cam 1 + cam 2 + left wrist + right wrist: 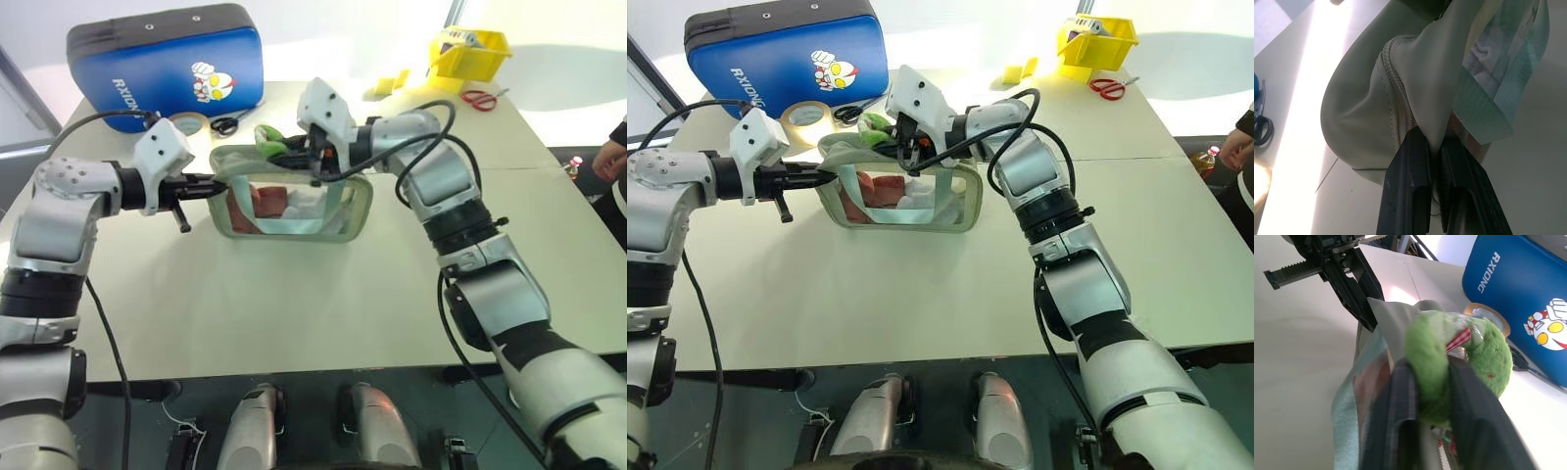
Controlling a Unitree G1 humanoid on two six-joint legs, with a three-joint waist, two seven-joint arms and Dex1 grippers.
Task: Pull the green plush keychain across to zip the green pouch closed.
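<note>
Step — zip pull | right gripper (1432,396) clamped on green plush keychain (1459,362) | left gripper (1437,191) pinching green pouch (294,201) end | next — steady pull along zipper.

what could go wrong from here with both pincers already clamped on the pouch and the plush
1. The right pincer squeezes only the soft green plush keychain, not the zipper itself; the plush may stretch or slip out before the slider moves.
2. The left pincer pinches just a fold of trim at the end of the green pouch. A hard pull could tear that fold free, so the pouch swings instead of zipping.
3. The pouch hangs tilted above the table, so its contents might shift.
</note>
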